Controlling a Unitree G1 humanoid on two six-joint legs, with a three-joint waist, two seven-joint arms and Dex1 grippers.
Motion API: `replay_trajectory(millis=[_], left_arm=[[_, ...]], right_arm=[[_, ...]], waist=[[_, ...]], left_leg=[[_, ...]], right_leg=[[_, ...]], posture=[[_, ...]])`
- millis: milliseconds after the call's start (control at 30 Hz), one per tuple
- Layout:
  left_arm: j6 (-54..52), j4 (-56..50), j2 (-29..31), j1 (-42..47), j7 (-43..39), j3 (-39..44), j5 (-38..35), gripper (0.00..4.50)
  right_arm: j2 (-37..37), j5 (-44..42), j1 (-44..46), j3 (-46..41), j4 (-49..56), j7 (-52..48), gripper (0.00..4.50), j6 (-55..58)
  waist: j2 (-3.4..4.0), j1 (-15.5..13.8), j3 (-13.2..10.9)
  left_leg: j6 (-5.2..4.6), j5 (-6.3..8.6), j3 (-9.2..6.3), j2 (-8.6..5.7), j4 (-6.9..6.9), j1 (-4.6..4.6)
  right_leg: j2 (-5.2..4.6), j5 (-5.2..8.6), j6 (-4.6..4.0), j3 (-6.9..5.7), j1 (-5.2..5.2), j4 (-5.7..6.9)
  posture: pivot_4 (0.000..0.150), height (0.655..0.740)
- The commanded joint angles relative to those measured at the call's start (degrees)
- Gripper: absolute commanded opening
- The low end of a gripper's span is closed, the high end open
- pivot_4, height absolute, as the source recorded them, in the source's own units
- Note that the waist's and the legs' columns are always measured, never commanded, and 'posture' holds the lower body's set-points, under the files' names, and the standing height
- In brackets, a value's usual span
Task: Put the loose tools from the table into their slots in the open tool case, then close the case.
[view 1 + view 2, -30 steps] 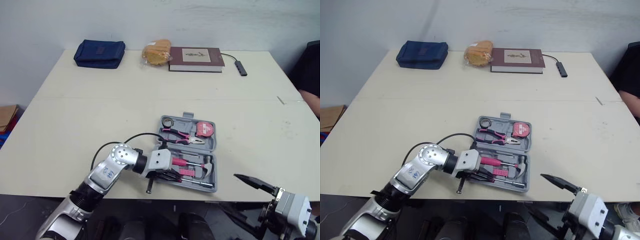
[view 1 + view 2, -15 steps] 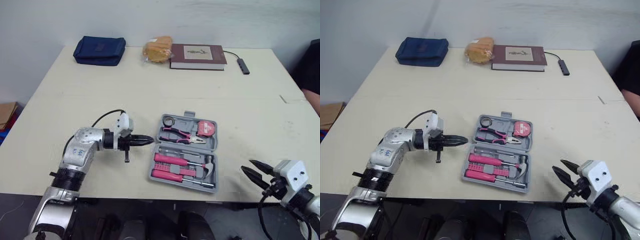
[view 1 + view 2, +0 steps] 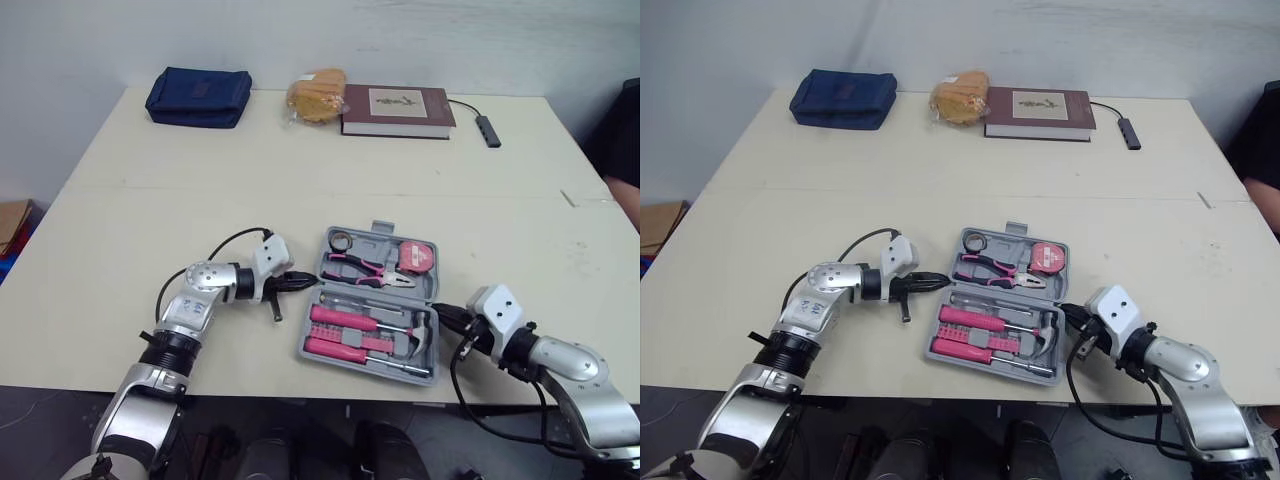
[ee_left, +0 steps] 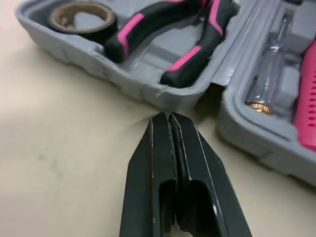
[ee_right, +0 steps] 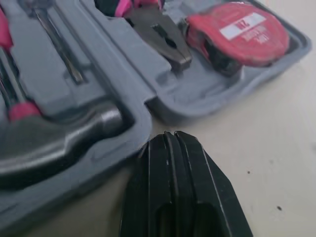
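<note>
We see the grey case (image 4: 143,89) lying open and flat on the surface (image 3: 150,240), near its front edge, both halves facing up and the hinge running across the middle. In the far half a dark tape roll (image 3: 338,241) sits in the left corner, the pliers (image 3: 368,267) with pink-and-black handles lie in the middle, and the red tape measure (image 3: 413,257) fills the right end. In the near half there is one pink-handled screwdriver, a clear tester (image 4: 269,81) lies along the hinge side, and the hammer (image 3: 420,332) has its steel head at the right end.
</note>
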State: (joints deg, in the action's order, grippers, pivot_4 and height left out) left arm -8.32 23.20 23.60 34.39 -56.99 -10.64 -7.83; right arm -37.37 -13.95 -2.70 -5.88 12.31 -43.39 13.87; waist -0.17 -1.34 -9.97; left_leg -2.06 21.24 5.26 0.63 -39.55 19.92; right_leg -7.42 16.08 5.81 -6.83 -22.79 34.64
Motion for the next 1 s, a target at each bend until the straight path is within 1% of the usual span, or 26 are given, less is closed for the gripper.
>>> replay_trajectory(millis=[33, 167, 367, 567, 700, 767, 800, 833, 867, 900, 933, 967, 1000], left_arm=[[-0.33, -3.55, 0.45, -0.95, -1.79, -0.65, -0.17, 0.00], [-0.68, -5.23, 1.70, -2.40, -3.13, -0.17, -0.54, 0.00], [-2.69, -10.36, 4.08, -6.63, -2.76, 1.87, -1.39, 0.00], [-5.25, -13.65, 5.14, -9.25, 0.58, 3.37, -0.88, 0.00], [-5.25, -14.19, 5.05, -9.67, 3.14, 3.95, -0.13, 0.00], [-6.62, -14.28, 5.23, -10.07, 2.73, 5.53, -2.38, 0.00], [-7.28, -14.29, 5.92, -10.08, 2.73, 6.51, -3.01, 0.00], [-7.46, -14.40, 6.75, -10.12, 3.28, 7.32, -2.86, 0.24], [-7.47, -14.50, 7.33, -10.13, 3.75, 7.73, -2.51, 0.50], [-8.56, -15.28, 8.85, -10.04, 2.41, 9.22, -3.97, 0.79], [-10.47, -16.17, 10.29, -9.81, 0.88, 10.57, -5.93, 1.36], [-12.63, -17.06, 11.67, -9.39, -0.48, 11.77, -7.89, 1.69], [-14.39, -17.87, 12.74, -8.95, -1.21, 12.73, -9.36, 2.19]], right_arm=[[-0.03, -0.33, 1.64, 0.77, -0.09, -0.99, 0.07, -0.25], [0.37, -0.07, 4.57, 3.08, -1.25, -2.11, 0.07, -0.44], [1.00, 1.62, 8.17, 5.87, -3.52, -3.13, 0.07, -2.01], [0.93, 2.54, 10.00, 7.70, -5.57, -4.93, 0.07, -2.97], [0.84, 3.20, 10.20, 7.58, -6.56, -4.94, 0.07, -3.43], [0.91, 0.60, 9.58, 4.44, -5.54, -3.43, 0.07, 0.85], [0.06, -1.74, 8.63, 2.89, -3.65, -3.88, 0.34, 4.42], [-0.59, -2.84, 7.76, 1.25, -2.19, -3.68, 0.65, 5.71], [-1.03, -3.31, 7.21, 0.37, -1.23, -3.63, 0.79, 6.21], [-2.73, -3.88, 5.83, -2.02, 0.39, -3.92, 1.23, 7.18], [-4.15, -5.09, 4.77, -4.54, 1.97, -4.34, 1.86, 8.37], [-5.32, -7.40, 3.87, -7.12, 3.63, -5.33, 2.21, 9.94], [-6.26, -10.06, 3.08, -9.68, 5.19, -5.88, 2.73, 12.36]], waist=[[0.00, 0.07, 0.00], [0.02, 0.41, -0.01], [0.03, 1.47, -0.02], [0.04, 1.48, -0.02], [0.04, 1.52, -0.02], [0.04, 1.50, -0.02], [0.04, 1.48, -0.02], [0.07, 1.42, -0.04], [0.11, 1.38, -0.06], [0.11, 1.31, -0.07], [0.12, 1.29, -0.07], [0.16, 1.23, -0.10], [0.16, 1.23, -0.12]], left_leg=[[0.00, 0.00, -0.02, 0.00, 0.00, 0.01], [0.01, 0.01, -0.02, 0.01, 0.00, 0.02], [0.05, 0.01, -0.04, 0.06, 0.00, 0.03], [0.07, 0.02, -0.03, 0.09, 0.00, 0.00], [0.08, 0.02, -0.04, 0.09, 0.00, -0.02], [0.09, 0.01, -0.04, 0.09, 0.00, -0.04], [0.09, 0.01, -0.05, 0.11, 0.00, -0.03], [0.10, 0.01, -0.06, 0.10, 0.00, -0.03], [0.09, 0.01, -0.07, 0.10, 0.00, 0.00], [0.09, 0.01, -0.11, 0.10, 0.00, 0.04], [0.10, 0.01, -0.18, 0.10, -0.01, 0.17], [0.10, 0.01, -0.18, 0.10, -0.01, 0.21], [0.10, 0.01, -0.17, 0.08, -0.06, 0.33]], right_leg=[[-0.01, 0.00, 0.00, -0.01, 0.00, -0.01], [-0.02, 0.00, 0.00, -0.02, -0.01, -0.01], [0.00, 0.00, -0.01, -0.04, -0.01, 0.00], [-0.02, 0.00, -0.01, 0.03, -0.01, 0.00], [-0.02, 0.00, -0.01, 0.13, 0.00, 0.02], [-0.02, 0.00, -0.01, 0.19, 0.00, 0.04], [-0.04, 0.01, -0.02, 0.28, 0.00, 0.04], [-0.04, 0.01, -0.02, 0.31, 0.00, 0.04], [-0.06, 0.01, -0.02, 0.33, -0.01, 0.04], [-0.07, 0.01, -0.02, 0.31, -0.02, 0.00], [-0.08, 0.01, -0.03, 0.24, -0.11, 0.00], [-0.08, 0.01, -0.04, 0.25, -0.17, 0.00], [-0.09, 0.01, -0.03, 0.25, -0.29, 0.04]], posture=[[0.150, 0.7400], [0.150, 0.7400], [0.150, 0.7400], [0.150, 0.7400], [0.150, 0.7400], [0.150, 0.7400], [0.150, 0.7400], [0.150, 0.7400], [0.150, 0.7400], [0.150, 0.7400], [0.150, 0.7400], [0.150, 0.7400], [0.150, 0.7400]])
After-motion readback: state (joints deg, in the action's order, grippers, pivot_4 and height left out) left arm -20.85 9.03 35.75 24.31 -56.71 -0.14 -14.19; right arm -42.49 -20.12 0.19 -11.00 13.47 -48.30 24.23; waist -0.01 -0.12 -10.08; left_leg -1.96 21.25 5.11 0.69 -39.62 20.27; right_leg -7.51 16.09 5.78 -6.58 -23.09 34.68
